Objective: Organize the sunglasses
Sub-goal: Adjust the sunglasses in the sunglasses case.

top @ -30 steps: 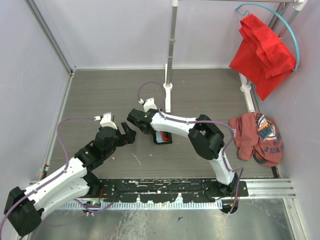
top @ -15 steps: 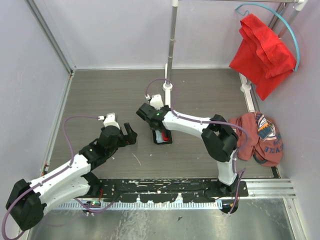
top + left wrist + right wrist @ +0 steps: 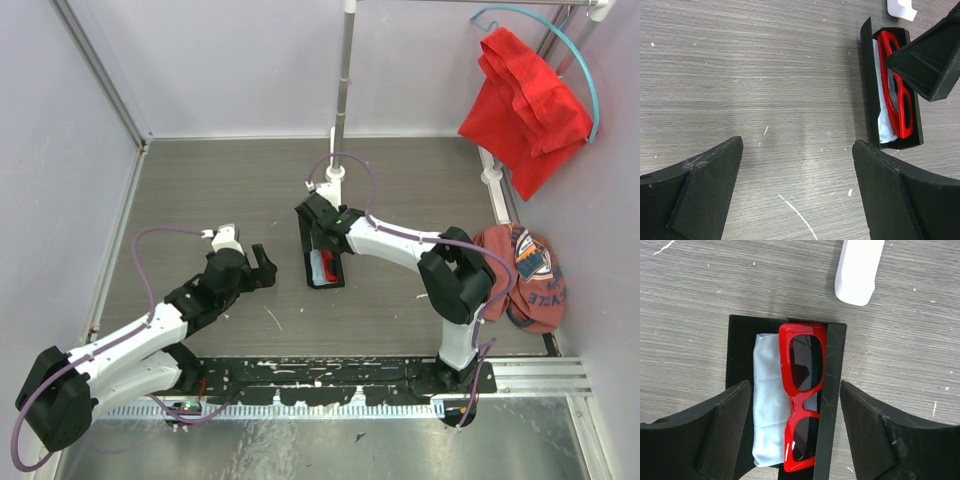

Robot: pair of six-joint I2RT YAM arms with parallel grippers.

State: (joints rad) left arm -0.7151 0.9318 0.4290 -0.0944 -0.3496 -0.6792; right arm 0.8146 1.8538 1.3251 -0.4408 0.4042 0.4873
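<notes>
I am holding right gripper (image 3: 792, 392) over sunglasses (image 3: 803, 365), jaws apart, nearer | long axis running along case (image 3: 737, 340), between the fingers | left gripper (image 3: 796, 150) gaping, empty, aside

The sunglasses (image 3: 803, 368), red-framed with dark lenses, lie lens-up inside the open black case (image 3: 740, 350), along one long wall.

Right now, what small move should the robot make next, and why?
Probably lower the right tool onto the black case and start closing it. The sunglasses already lie inside the open case, alongside the blue cloth. The right tool hangs open directly above them, holding nothing; the left tool is open too, off to the side. How the lid sits is unclear.
</notes>
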